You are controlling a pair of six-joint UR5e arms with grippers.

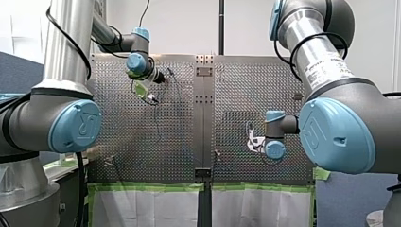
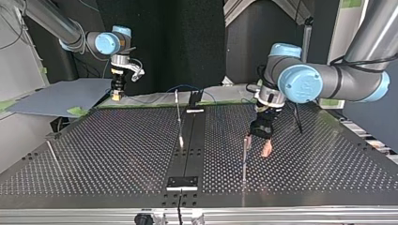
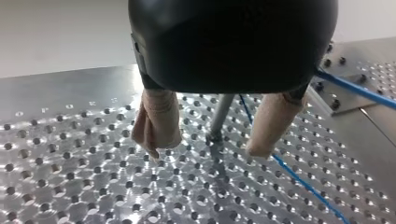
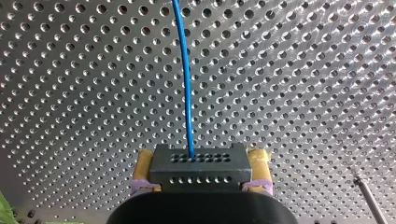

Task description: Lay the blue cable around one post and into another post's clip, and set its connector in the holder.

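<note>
The blue cable (image 4: 187, 84) runs straight ahead from a dark connector block (image 4: 198, 171) and lies over the perforated table. My right gripper (image 4: 201, 161) is shut on that block with its yellow pads (image 4: 259, 161); in the top view it (image 2: 116, 96) stands at the far left edge. My left gripper (image 3: 205, 149) is open, its beige pads (image 3: 159, 121) on either side of a thin metal post (image 3: 220, 114) without touching it. The cable (image 3: 299, 179) passes on the table just outside one pad. In the top view this gripper (image 2: 257, 146) stands right of centre beside the post (image 2: 244, 154).
Another post (image 2: 179, 117) stands near the table's middle strip and a third (image 2: 50, 150) leans at the top view's left. A black bracket (image 2: 195, 98) stands at the far middle. A grey sheet (image 2: 56, 96) lies off the table's far left corner.
</note>
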